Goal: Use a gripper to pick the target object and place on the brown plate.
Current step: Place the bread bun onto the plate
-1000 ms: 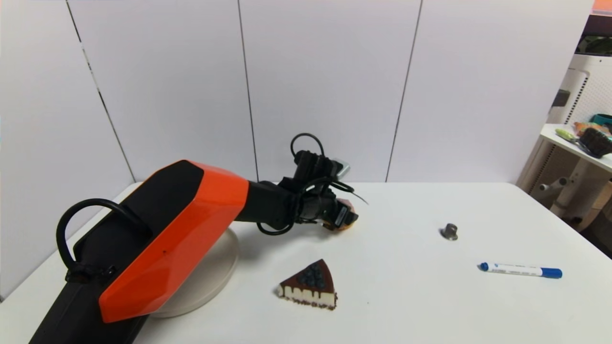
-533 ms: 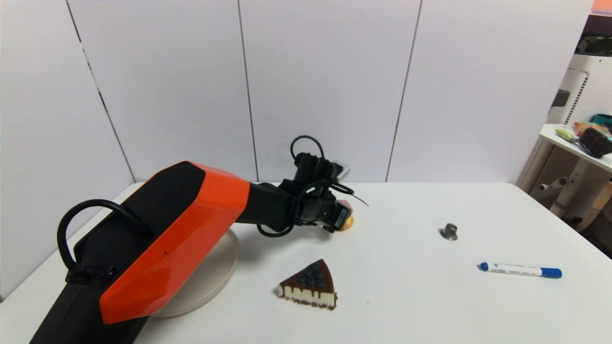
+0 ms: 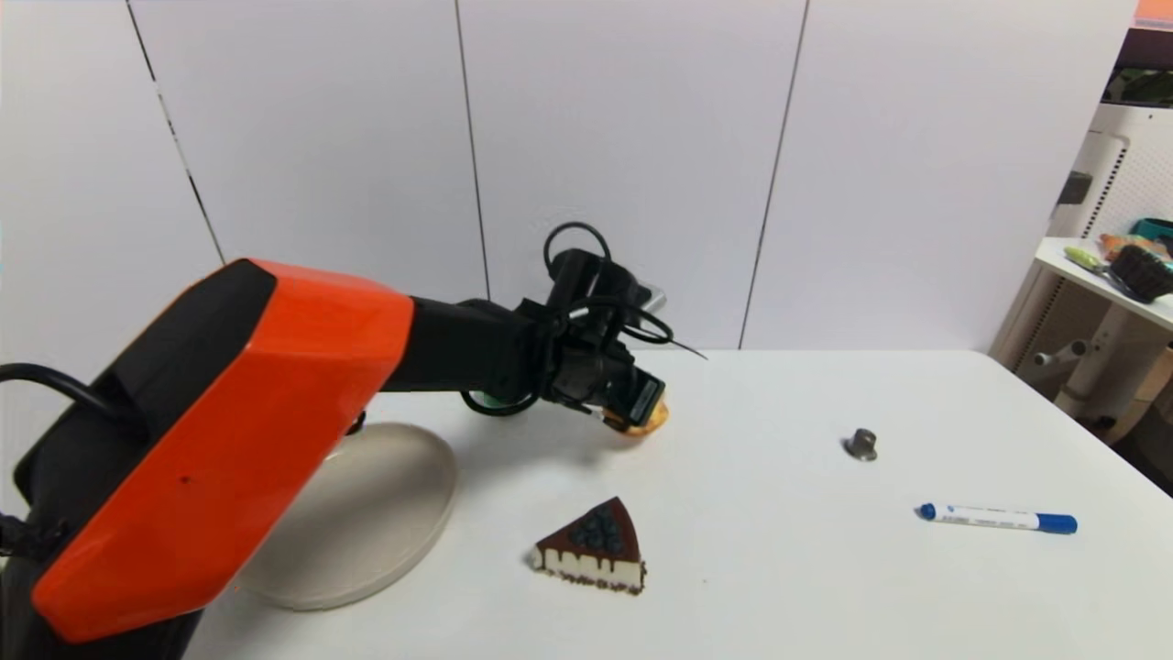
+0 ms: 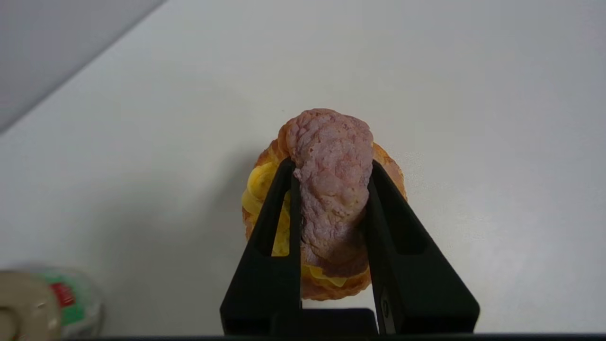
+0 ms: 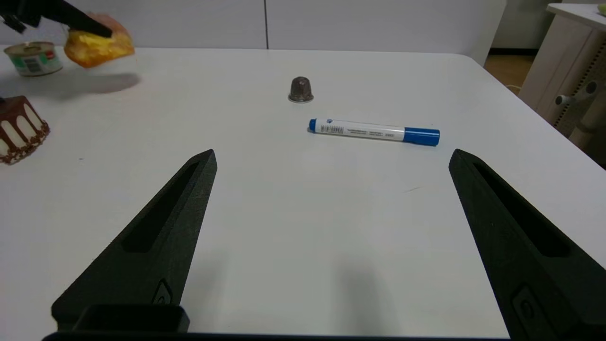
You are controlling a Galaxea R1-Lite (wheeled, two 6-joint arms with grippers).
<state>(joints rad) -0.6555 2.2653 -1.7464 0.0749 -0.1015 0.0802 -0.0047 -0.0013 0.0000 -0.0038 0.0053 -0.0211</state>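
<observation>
My left gripper (image 3: pixel 643 410) is shut on the cream puff (image 3: pixel 654 423) and holds it a little above the table, behind the middle. In the left wrist view both black fingers (image 4: pixel 279 208) pinch the puff's pinkish top (image 4: pixel 331 180), with yellow filling and golden bun beneath. The puff also shows in the right wrist view (image 5: pixel 97 46), with its shadow on the table below. The brown plate (image 3: pixel 403 532) lies at the front left, partly hidden by my left arm. My right gripper (image 5: pixel 331 154) is open and empty, low over the table's right part.
A chocolate blueberry cake slice (image 3: pixel 594 548) lies in front of the puff, right of the plate. A green-labelled tin can (image 5: pixel 32 58) stands behind the left gripper. A small metal thimble (image 3: pixel 860 444) and a blue marker (image 3: pixel 999 519) lie to the right.
My left arm has risen, lifting the cream puff off the table and a little to the left. More of the plate now shows.
</observation>
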